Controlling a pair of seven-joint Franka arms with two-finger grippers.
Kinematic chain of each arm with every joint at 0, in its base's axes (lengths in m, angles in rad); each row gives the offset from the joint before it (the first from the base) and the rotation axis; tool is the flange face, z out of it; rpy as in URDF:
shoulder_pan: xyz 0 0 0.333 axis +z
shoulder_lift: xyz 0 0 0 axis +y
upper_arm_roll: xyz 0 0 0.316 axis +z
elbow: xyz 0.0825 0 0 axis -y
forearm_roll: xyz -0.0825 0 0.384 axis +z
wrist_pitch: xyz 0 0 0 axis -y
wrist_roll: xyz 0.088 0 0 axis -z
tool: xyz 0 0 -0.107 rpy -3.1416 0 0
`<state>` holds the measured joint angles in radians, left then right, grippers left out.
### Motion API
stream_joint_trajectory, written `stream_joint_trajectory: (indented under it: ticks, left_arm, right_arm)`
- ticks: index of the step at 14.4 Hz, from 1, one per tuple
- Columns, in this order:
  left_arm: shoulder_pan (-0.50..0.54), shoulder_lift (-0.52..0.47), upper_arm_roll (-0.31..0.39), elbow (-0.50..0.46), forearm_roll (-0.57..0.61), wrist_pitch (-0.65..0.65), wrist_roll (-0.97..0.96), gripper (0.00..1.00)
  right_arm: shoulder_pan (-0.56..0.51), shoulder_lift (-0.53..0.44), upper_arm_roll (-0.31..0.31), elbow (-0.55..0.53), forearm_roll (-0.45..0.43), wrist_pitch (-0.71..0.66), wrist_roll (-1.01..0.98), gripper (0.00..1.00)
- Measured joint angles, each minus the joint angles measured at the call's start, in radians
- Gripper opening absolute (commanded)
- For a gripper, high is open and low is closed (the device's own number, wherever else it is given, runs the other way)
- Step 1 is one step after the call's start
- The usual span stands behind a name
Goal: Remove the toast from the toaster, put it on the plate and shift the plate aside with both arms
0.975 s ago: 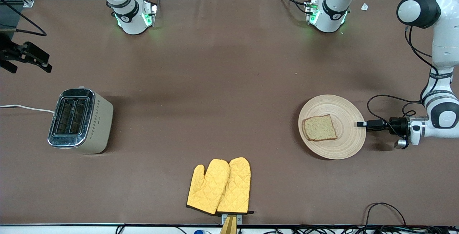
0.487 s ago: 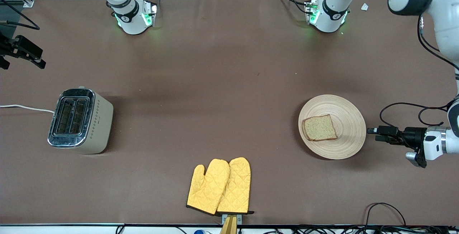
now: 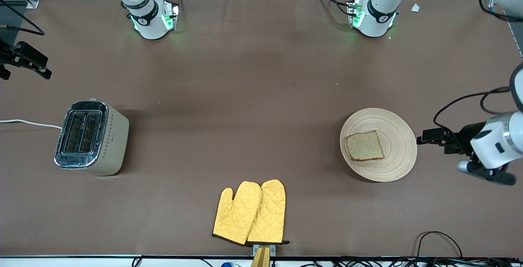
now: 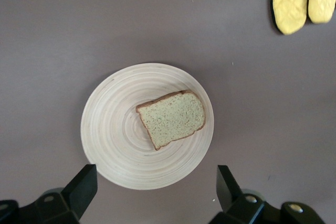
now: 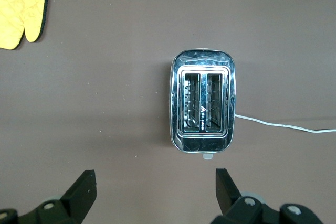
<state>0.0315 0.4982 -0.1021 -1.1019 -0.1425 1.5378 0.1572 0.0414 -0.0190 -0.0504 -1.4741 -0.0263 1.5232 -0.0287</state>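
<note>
Toast (image 3: pixel 364 146) on plate (image 3: pixel 398 164); mitts (image 3: pixel 250 212), toaster (image 3: pixel 92 137) well apart (nothing between).

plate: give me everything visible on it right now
The plate is round, light beige, wood-looking with concentric ring grain, lying flat on the brown table toward the left arm's end. The toast lies flat on it, off-centre. The left gripper, open, is well above its rim, not touching it.

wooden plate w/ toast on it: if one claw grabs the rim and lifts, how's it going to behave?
The plate looks like stiff turned wood, so it probably won't flex. It is wide and shallow, so a one-sided rim grip by the left claw would likely let it tilt. The toast lies loose and off-centre on the smooth surface, so it may slide if the plate tips.
</note>
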Motion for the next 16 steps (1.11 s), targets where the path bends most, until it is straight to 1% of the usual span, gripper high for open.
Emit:
stream_joint_trajectory:
  ticks: [1, 3, 5, 7, 8, 11, 12, 13, 14, 16]
  left_arm:
    - [-0.026, -0.050, -0.001, -0.001, 0.030, -0.011, -0.062, 1.00]
    - [-0.061, -0.148, -0.001, -0.014, 0.057, -0.078, -0.126, 1.00]
    - [-0.061, -0.238, -0.001, -0.062, 0.064, -0.125, -0.143, 1.00]
    - [-0.044, -0.327, 0.001, -0.169, 0.086, -0.105, -0.143, 1.00]
    - [-0.036, -0.377, 0.001, -0.246, 0.096, -0.056, -0.143, 1.00]
    - [-0.032, -0.544, 0.000, -0.527, 0.099, 0.122, -0.143, 1.00]
    - [-0.032, -0.593, -0.001, -0.603, 0.099, 0.163, -0.143, 1.00]
    - [-0.032, -0.631, -0.001, -0.658, 0.099, 0.186, -0.143, 1.00]
    - [-0.032, -0.652, 0.000, -0.686, 0.099, 0.198, -0.143, 1.00]
    - [-0.031, -0.656, 0.001, -0.682, 0.101, 0.191, -0.141, 1.00]
  right_arm:
    - [-0.001, 0.008, -0.001, 0.000, 0.000, 0.004, -0.013, 1.00]
    - [-0.010, 0.028, -0.003, 0.000, 0.000, 0.027, -0.074, 1.00]
    - [-0.024, 0.043, -0.005, -0.004, 0.000, 0.034, -0.096, 1.00]
    - [-0.033, 0.049, -0.007, -0.006, 0.001, 0.034, -0.051, 1.00]
    - [-0.034, 0.049, -0.007, -0.006, 0.002, 0.034, -0.025, 1.00]
    - [-0.034, 0.049, -0.006, -0.006, 0.002, 0.034, 0.001, 1.00]
    - [-0.034, 0.049, -0.006, -0.006, 0.002, 0.034, 0.003, 1.00]
    - [-0.034, 0.049, -0.006, -0.006, 0.002, 0.033, 0.004, 1.00]
    - [-0.034, 0.049, -0.005, -0.006, 0.002, 0.032, 0.005, 1.00]
    - [-0.033, 0.049, -0.003, -0.006, 0.002, 0.031, 0.006, 1.00]
